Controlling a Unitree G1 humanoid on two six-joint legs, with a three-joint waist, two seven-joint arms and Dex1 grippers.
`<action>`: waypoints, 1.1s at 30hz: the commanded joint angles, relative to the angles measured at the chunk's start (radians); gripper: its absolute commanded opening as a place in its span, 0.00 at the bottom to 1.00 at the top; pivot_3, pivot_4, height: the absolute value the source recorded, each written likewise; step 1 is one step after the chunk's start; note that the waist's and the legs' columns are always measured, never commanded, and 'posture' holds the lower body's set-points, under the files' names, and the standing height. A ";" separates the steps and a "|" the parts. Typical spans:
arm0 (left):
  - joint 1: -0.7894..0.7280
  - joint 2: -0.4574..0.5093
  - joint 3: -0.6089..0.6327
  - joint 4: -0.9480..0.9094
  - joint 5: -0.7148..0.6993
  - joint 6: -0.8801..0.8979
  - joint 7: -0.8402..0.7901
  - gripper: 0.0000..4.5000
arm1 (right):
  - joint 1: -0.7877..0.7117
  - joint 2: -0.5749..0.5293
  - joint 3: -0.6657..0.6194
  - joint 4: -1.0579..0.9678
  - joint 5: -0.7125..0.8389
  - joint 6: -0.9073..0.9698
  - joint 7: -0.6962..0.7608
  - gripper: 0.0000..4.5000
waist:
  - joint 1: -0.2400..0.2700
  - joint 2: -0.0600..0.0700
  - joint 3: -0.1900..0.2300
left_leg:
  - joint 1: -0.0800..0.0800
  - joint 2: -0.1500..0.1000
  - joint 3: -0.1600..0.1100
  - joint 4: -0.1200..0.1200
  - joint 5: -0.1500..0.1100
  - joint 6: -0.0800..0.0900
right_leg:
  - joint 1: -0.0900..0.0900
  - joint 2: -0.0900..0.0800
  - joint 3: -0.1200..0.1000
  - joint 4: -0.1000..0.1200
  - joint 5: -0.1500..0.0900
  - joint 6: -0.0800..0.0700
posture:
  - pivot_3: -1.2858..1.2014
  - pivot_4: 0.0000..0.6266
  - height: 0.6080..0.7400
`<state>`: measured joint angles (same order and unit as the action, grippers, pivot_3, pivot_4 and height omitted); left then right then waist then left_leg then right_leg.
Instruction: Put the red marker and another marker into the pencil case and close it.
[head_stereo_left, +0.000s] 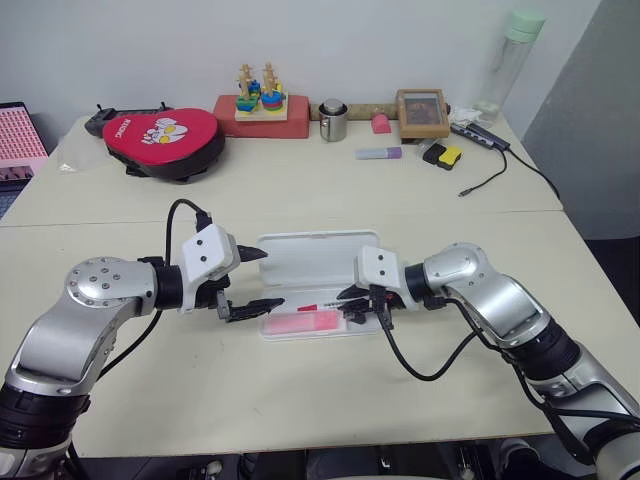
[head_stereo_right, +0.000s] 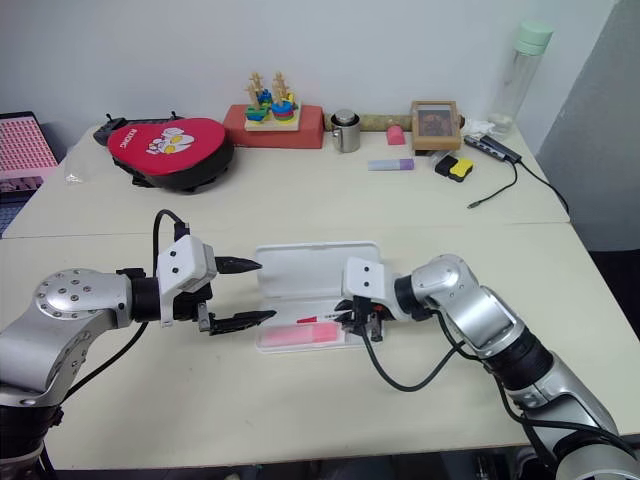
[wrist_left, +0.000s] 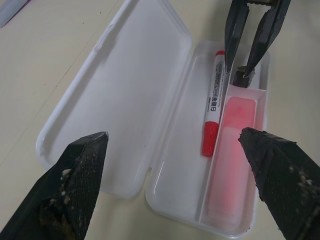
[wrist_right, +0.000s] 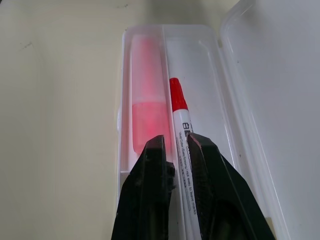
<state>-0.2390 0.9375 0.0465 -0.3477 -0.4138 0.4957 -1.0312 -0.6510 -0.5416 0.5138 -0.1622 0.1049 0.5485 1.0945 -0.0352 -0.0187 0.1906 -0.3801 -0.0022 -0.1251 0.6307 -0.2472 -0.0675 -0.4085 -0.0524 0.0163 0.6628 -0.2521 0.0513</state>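
Observation:
The white pencil case lies open in the middle of the table, its lid flat on the far side. In the tray's wide compartment lies the red marker, and the pink highlighter lies in the narrow one beside it. My right gripper is nearly shut over the tray's right end. Its tips hang just above the marker's end and the divider, with nothing seen held. At the case's left end my left gripper hovers wide open and holds nothing.
Along the back of the table stand a red bag, a stacking toy, a metal cup, a wooden frame, a purple highlighter, a yellow and black item, a bottle and a cable.

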 joint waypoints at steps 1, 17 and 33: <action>-0.001 0.003 0.026 -0.013 0.003 -0.009 0.008 1.00 | 0.004 -0.005 -0.006 0.012 -0.015 -0.039 0.008 0.15 | 0.000 0.000 0.000 | 0.000 0.000 0.000 0.000 0.000 0.000 | 0.000 0.000 0.000 0.000 0.000 0.000 | 0.52 0.24 1.00; 0.000 0.001 0.022 -0.012 0.002 -0.016 0.014 1.00 | 0.002 -0.046 -0.049 -0.034 0.015 -0.022 0.036 0.15 | 0.000 0.000 0.000 | 0.000 0.000 0.000 0.000 0.000 0.000 | 0.000 0.000 0.000 0.000 0.000 0.000 | 0.52 0.24 1.00; 0.105 0.036 0.136 -0.087 -0.039 0.019 0.014 1.00 | -0.080 -0.207 -0.214 0.177 -0.016 -0.089 0.029 0.01 | 0.002 0.000 0.000 | 0.000 0.000 0.001 0.000 0.000 0.000 | 0.000 0.000 0.001 -0.001 0.000 0.000 | 0.52 0.24 1.00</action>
<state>-0.1330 0.9630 0.1462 -0.3958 -0.4378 0.5074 -1.0303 -0.6953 -0.7486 0.3250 -0.0033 0.1004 0.5027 1.1316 -0.0333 -0.0186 0.1907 -0.3801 -0.0022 -0.1237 0.6305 -0.2472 -0.0675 -0.4087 -0.0526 0.0171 0.6621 -0.2519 0.0509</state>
